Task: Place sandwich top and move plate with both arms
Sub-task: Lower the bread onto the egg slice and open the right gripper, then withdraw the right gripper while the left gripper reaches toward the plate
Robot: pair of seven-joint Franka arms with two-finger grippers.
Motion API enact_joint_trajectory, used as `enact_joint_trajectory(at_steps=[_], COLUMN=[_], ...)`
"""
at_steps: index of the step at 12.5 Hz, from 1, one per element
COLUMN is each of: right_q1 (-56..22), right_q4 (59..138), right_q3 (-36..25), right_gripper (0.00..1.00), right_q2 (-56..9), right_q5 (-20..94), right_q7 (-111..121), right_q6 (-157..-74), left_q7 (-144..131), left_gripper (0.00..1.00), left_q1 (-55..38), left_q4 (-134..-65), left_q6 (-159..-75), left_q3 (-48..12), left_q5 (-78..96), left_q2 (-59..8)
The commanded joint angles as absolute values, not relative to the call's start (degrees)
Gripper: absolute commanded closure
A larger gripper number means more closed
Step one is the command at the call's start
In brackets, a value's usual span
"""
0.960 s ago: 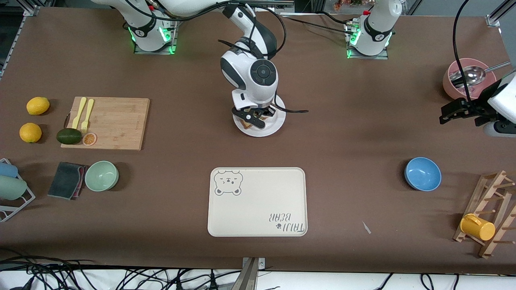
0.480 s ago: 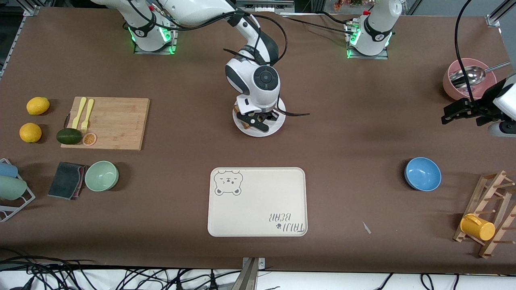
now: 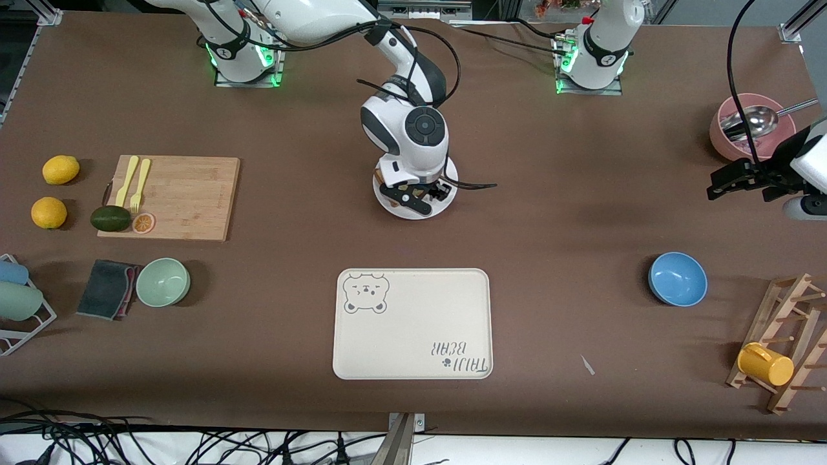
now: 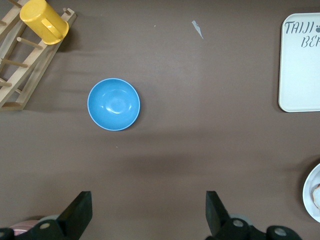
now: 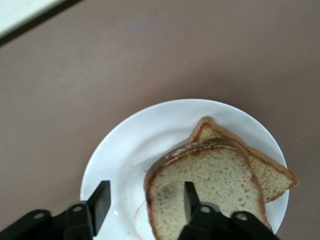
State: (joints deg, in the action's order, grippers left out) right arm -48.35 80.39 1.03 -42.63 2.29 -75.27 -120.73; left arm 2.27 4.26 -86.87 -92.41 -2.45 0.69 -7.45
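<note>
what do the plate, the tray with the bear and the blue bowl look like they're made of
The plate: glossy white, probably glazed ceramic or melamine, with soft reflections on its rim. The tray: matte cream with printed lettering, likely plastic or a fibre composite. The blue bowl: smooth, with a faint sheen inside, so plastic or glazed ceramic; the pictures leave it open.

The right arm (image 3: pixel 362 26) is stretched from its base toward the middle of the tabletop, wrist bent steeply down. Its right gripper (image 3: pixel 415 196) is held low, fingers (image 5: pixel 101 199) spread apart with nothing gripped between them. The left arm (image 3: pixel 811 165) waits raised at its own end of the tabletop. Its left gripper (image 4: pixel 146 212) is pointed downward, with fingers (image 4: pixel 80 212) parted wide and empty.
</note>
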Motion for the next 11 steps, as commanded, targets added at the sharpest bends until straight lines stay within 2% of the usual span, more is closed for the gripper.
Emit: enact_joint_trajectory(at_steps=[1,4,7,11], right_q1=[-47.64,-46.41,-45.79,-39.83], right_q4=[77.52,77.52,77.52,77.52], right_q3=[0.88,-0.26,-5.87,-10.01], right_gripper=[0.0,0.0,0.0,0.0], right_q2=[-41.67,-37.72,-33.5,-29.71], right_q5=[1.49,1.41,3.07,6.15], right_q7=[-74.71,-70.69,-58.05,-41.09], right_q6=[-118.57,-115.24,-108.13,-102.5], left_q7=[1.84,1.59,1.58,2.19], left_gripper=[0.0,0.0,0.0,0.0], left_q1=[4.48,4.48,3.78,3.25], left_q4=[-85.69,-85.78,-85.78,-85.61], left_q6=[-92.55,-92.55,-92.55,-92.64], left_q3=[-2.55,-2.55,-2.64,-2.81], left_q5=[1.14,1.23,1.06,1.32], left_q2=[-8.0,-8.09,-8.7,-10.99])
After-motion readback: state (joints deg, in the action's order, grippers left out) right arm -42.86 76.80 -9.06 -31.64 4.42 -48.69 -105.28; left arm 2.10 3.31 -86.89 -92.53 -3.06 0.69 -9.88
